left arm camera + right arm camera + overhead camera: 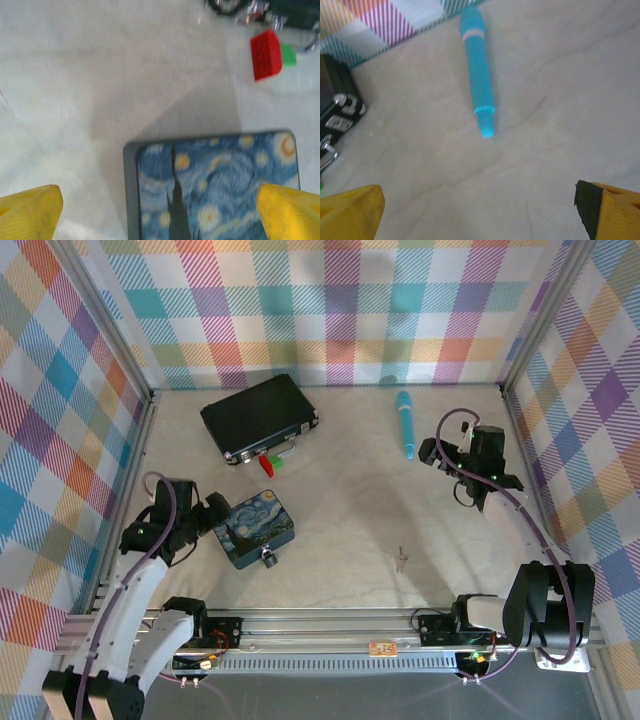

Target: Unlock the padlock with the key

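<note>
Grey padlock (269, 558) at tin (252, 523) edge — key (401, 558) apart

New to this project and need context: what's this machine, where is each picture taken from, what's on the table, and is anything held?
These are two small robot arms bolted side by side at the near edge of a pale table. Each ends in a two-finger gripper with yellow fingertips. One picture looks down from above and behind the arms. The other two come from a camera on each wrist.

On the table lie a black hard case with silver latches, small red and green bits, a teal plastic pen and a blue starry-night painted tin. A tiny dark-grey metal padlock sits at the tin's near edge, and a thin silvery metal key lies alone to the right.

The left gripper is open at the tin. The right gripper is open near the pen. Neither holds anything.
</note>
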Controlling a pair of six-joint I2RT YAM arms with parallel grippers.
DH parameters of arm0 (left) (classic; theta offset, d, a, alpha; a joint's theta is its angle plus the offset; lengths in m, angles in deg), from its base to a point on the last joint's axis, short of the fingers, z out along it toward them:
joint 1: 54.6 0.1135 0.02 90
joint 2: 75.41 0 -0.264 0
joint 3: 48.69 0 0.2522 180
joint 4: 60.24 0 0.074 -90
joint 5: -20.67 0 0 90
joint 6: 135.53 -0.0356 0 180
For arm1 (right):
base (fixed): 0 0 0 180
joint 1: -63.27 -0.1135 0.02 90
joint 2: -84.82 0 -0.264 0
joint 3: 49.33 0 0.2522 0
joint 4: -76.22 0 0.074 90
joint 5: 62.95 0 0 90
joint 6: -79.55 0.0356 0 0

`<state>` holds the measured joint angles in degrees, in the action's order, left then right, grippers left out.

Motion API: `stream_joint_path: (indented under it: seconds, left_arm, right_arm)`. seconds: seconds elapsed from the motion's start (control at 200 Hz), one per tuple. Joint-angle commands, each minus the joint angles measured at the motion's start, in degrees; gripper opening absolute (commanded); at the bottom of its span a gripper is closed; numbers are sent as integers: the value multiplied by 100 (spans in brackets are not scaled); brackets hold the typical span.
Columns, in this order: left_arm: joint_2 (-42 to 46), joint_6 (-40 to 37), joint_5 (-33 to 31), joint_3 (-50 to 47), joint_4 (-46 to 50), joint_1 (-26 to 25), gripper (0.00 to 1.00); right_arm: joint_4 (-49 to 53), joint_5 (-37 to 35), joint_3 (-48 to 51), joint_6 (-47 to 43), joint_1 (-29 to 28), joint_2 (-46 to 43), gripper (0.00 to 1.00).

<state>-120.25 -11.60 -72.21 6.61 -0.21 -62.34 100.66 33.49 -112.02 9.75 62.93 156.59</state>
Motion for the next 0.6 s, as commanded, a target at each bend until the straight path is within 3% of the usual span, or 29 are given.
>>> stream_joint_path:
  seconds: [0.0, 0.215, 0.4, 0.595]
  left_arm:
    - [401, 660, 479, -328, 361, -262, 96]
    - [600, 1476, 582, -1063, -428, -942, 95]
    - [381, 1979, -52, -1377, -1473, -1638, 95]
    - [-391, 2211, -438, -1439, -2279, -2148, 93]
  right_arm:
    - [674, 831, -19, 311, -53, -93, 99]
    - [1029, 1086, 244, 312, -417, -339, 99]
    - [1111, 1229, 529, 400, -498, -656, 99]
    - [1243, 1035, 698, 431, -501, -760, 99]
